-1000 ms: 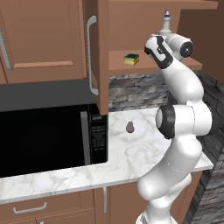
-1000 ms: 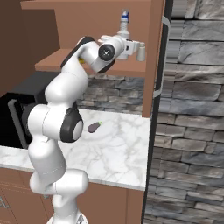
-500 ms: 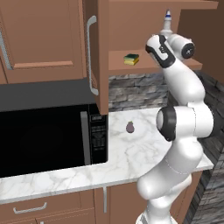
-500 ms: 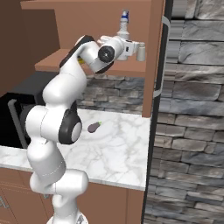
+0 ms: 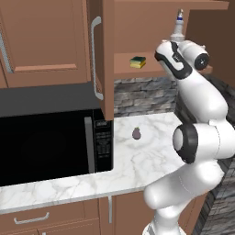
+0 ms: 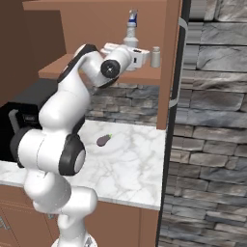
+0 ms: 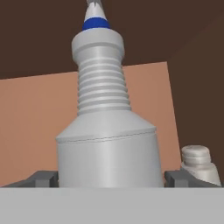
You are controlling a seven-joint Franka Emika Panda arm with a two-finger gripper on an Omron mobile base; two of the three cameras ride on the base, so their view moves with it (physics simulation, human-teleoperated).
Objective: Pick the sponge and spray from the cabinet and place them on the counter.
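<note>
The spray (image 7: 107, 144), a pale grey bottle with a ribbed neck and blue-tipped nozzle, stands upright on the shelf of the cabinet (image 5: 124, 69). My gripper (image 7: 110, 178) is closed on the spray, one fingertip (image 7: 43, 178) on each side of the bottle's body. From the right base view the gripper (image 6: 136, 52) holds the spray (image 6: 130, 30) at shelf height. In the left base view the spray (image 5: 178, 26) rises behind the arm, and the sponge (image 5: 137, 61), yellow with a green top, lies further left on the same shelf. Below is the marble counter (image 5: 151, 160).
A small white shaker (image 6: 155, 56) stands just right of the spray, close to my right finger. The open cabinet door (image 5: 106, 55) hangs left of the shelf. A black microwave (image 5: 46, 142) sits on the counter, and a small purple egg-shaped object (image 5: 136, 133) lies on the marble.
The hand has drawn back slightly. The jaws are closed on the spray and it has moved along with the hand.
</note>
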